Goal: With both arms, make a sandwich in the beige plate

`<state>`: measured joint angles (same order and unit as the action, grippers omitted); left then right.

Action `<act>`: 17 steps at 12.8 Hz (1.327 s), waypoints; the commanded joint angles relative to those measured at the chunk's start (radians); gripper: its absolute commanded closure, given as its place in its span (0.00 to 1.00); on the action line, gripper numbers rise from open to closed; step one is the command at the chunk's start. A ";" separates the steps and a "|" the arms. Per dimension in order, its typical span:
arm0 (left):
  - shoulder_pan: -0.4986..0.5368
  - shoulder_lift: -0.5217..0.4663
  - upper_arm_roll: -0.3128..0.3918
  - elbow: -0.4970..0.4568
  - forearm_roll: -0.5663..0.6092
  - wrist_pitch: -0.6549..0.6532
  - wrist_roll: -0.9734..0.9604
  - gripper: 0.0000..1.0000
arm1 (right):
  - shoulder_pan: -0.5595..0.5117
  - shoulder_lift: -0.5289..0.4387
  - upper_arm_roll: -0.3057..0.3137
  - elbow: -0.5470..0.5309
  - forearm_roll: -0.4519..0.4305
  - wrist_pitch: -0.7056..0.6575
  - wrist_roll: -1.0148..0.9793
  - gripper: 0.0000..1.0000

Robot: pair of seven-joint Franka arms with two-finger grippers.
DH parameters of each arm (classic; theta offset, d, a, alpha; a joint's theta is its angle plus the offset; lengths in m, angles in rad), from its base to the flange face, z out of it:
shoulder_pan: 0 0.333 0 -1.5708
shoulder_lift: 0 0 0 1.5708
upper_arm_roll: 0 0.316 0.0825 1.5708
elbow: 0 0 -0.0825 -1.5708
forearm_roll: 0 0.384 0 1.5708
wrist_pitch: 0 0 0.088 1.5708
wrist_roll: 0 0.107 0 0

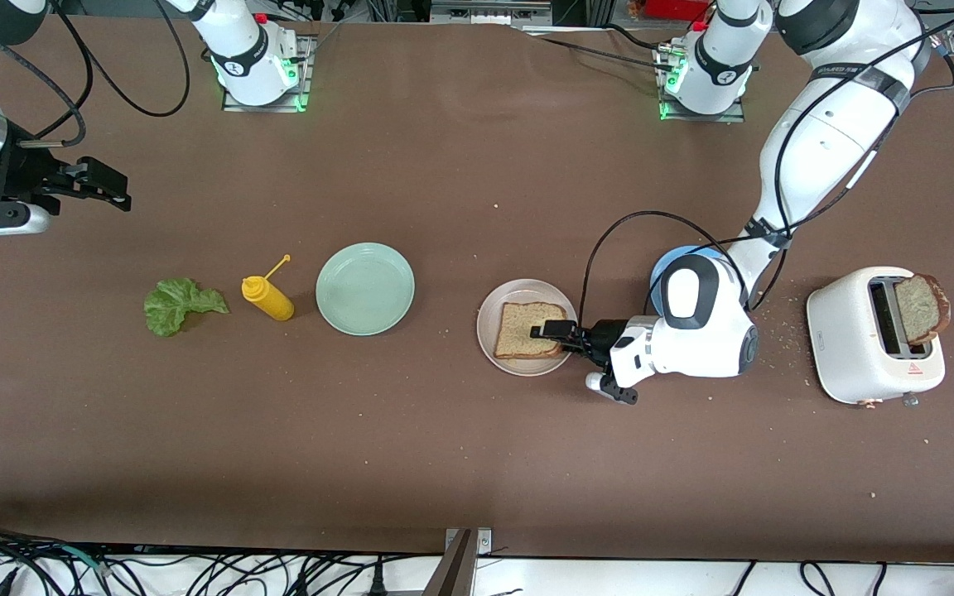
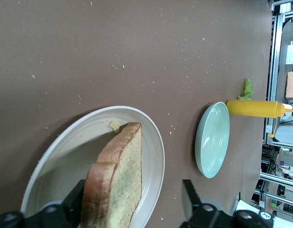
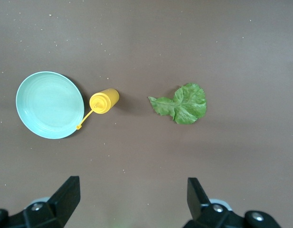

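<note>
One bread slice [image 1: 528,329] on beige plate [image 1: 489,310] | mint plate [image 1: 365,288] bare | both fingers spread, gripping nothing

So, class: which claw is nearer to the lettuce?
Right. The right claw hangs over bare table by the lettuce; the left claw is over the beige plate, toward the left arm's end.

A brown, crumb-speckled desk [image 1: 444,463] fills the view; black cables [image 1: 195,575] tangle along its near edge, seemingly on a pale floor.
</note>
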<state>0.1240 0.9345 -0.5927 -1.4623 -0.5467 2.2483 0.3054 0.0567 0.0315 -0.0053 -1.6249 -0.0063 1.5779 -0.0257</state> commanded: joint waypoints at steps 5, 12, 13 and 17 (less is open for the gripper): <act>0.006 -0.080 0.004 -0.012 0.247 0.004 0.011 0.00 | 0.002 0.001 -0.001 0.010 -0.012 -0.002 -0.011 0.00; 0.009 -0.186 0.010 -0.010 0.417 -0.073 -0.110 0.00 | 0.002 0.004 -0.001 0.010 -0.012 -0.002 -0.011 0.00; 0.013 -0.213 0.010 -0.007 0.462 -0.110 -0.138 0.00 | 0.002 0.004 -0.001 0.010 -0.012 -0.002 -0.011 0.00; 0.089 -0.318 0.011 0.000 0.530 -0.286 -0.147 0.00 | 0.000 0.004 -0.002 0.010 -0.012 -0.002 -0.011 0.00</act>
<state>0.1685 0.6802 -0.5858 -1.4455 -0.0495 2.0345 0.1713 0.0566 0.0326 -0.0055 -1.6249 -0.0064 1.5779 -0.0257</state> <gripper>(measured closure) 0.000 0.000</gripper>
